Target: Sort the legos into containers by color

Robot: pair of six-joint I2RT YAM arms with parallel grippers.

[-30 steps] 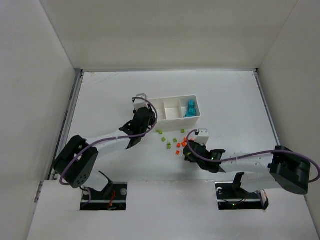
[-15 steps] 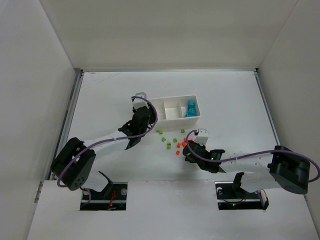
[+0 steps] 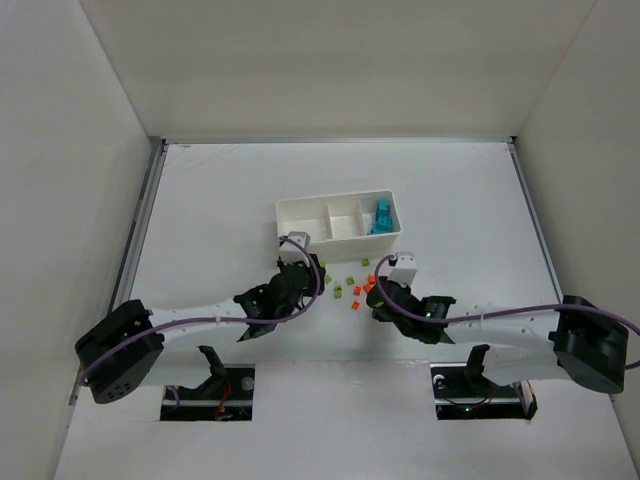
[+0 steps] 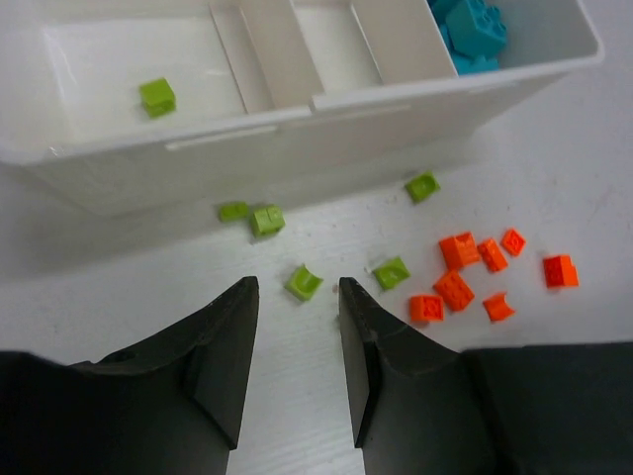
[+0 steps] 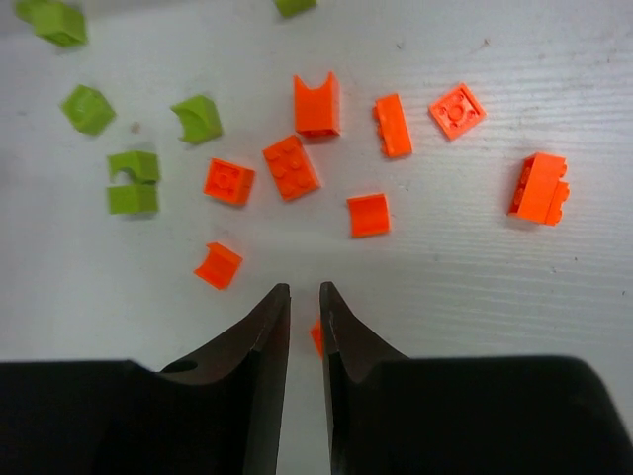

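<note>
One lime green brick (image 4: 304, 282) lies on the counter (image 4: 564, 168) right at the mouth of the left fingers (image 4: 235, 322), which are spread apart with nothing between them. The brick is nearly square and turned slightly askew, so no long axis can be told. It is nearer the left arm. The left arm is stretched low and forward, its fingers aimed at the white tray (image 4: 297, 148) just beyond, where a single green brick (image 4: 157, 96) sits in the left compartment and teal bricks (image 4: 473, 25) in the right one. The right fingers (image 5: 269, 322) are drawn almost together over the orange scatter. A sliver of an orange brick (image 5: 316, 336) shows in the slit between them, not pinched.
</note>
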